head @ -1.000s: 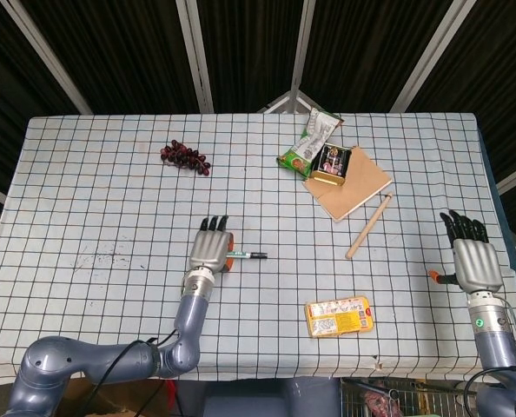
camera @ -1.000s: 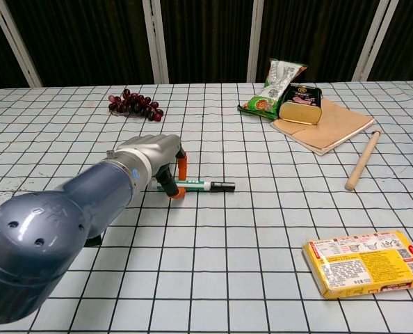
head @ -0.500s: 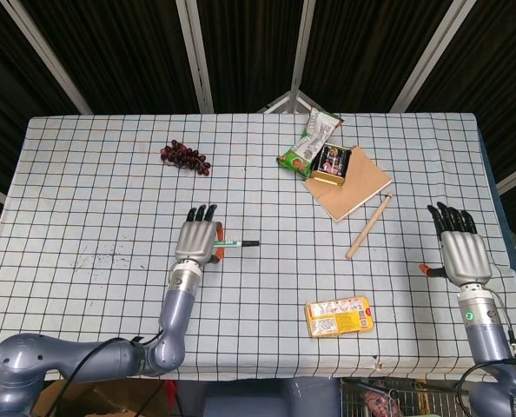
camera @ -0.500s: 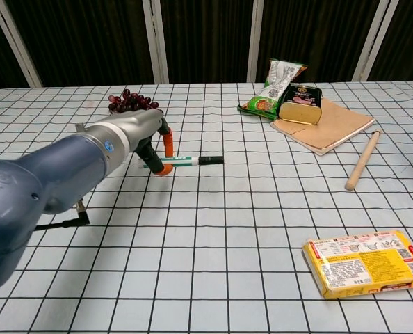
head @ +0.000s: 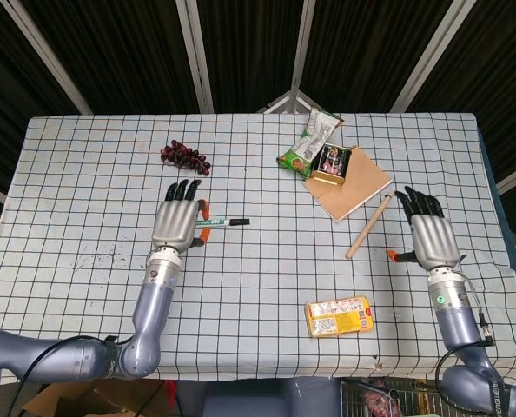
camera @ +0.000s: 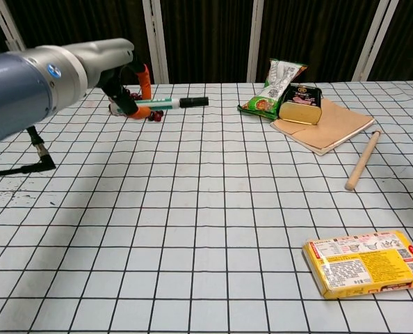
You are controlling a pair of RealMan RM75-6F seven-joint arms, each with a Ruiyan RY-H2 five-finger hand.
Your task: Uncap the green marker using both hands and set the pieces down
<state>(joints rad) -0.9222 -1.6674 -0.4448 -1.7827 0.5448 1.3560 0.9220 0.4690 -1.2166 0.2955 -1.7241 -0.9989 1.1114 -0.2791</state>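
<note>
green marker (head: 216,223) in left hand (head: 175,227)

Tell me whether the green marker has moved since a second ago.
Yes. The left hand holds the green marker lifted off the table; in the chest view it now sits up beside the grapes, formerly well below them.

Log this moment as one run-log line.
left hand: holds green marker raised off table | cap: on | right hand: open, empty, beside wooden stick | step: uncapping not yet done
</note>
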